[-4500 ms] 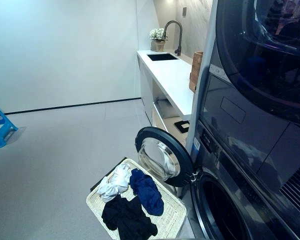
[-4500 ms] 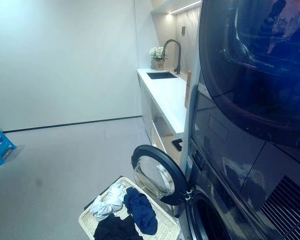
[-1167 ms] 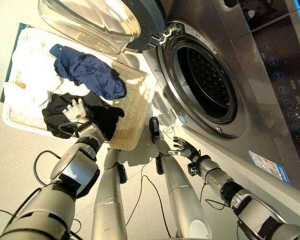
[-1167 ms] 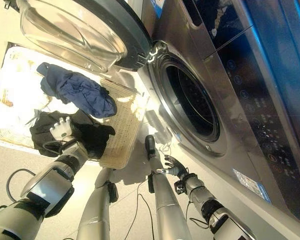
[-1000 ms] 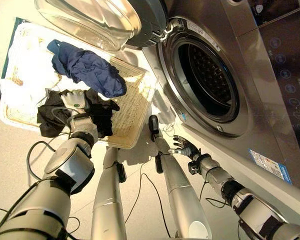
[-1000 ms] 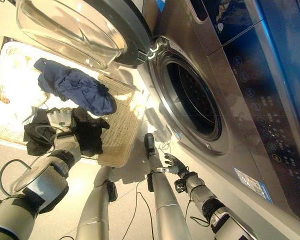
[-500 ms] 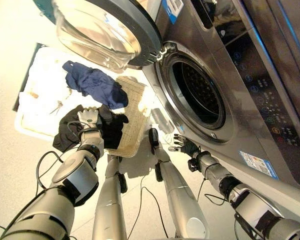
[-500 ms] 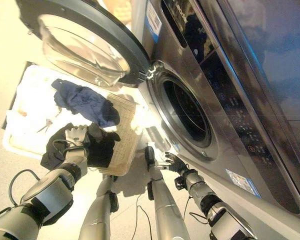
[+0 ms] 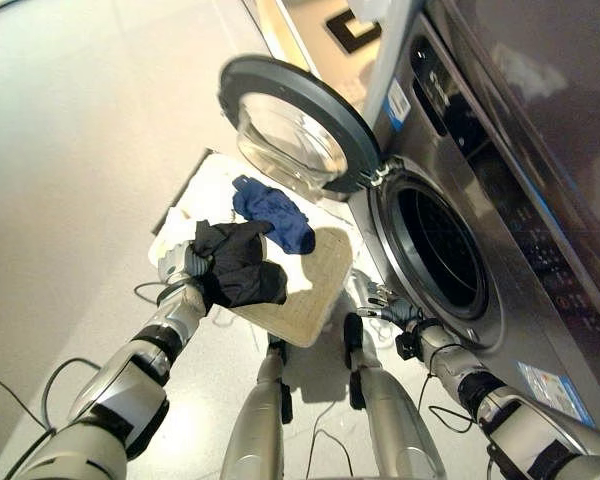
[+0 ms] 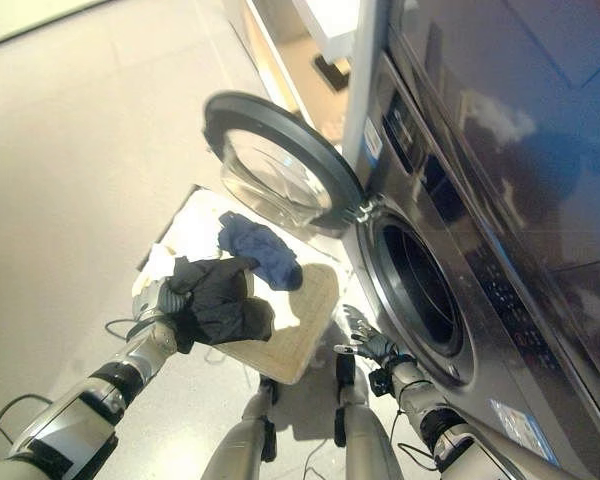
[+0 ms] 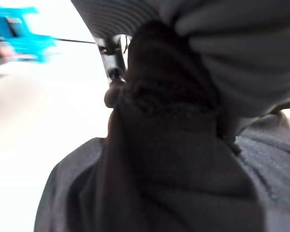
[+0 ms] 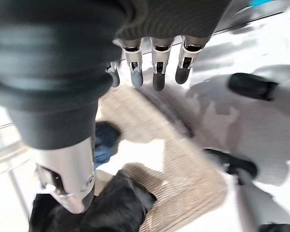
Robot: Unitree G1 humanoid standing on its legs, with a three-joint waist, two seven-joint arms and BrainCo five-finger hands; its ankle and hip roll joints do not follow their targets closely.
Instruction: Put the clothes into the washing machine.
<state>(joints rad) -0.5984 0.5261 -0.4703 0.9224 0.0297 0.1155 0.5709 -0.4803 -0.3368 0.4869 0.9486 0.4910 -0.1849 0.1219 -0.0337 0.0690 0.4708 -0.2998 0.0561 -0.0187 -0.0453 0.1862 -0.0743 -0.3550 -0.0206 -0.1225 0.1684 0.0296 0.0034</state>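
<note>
left robot hand clutching black garment, bundle lifted above the wicker basket, navy garment and white clothes lying in basket behind it, right robot hand fingers loose and empty just below open washing machine drum, door swung wide

The shirt bunched at the left hand is plain black, and it looks charcoal and finely knitted in the left wrist view. A dark blue garment and a white one lie in the cream woven basket. The washing machine is dark metallic grey, its door ringed in grey round clear glass. The floor is pale beige. The right hand has silver fingers with dark tips.
</note>
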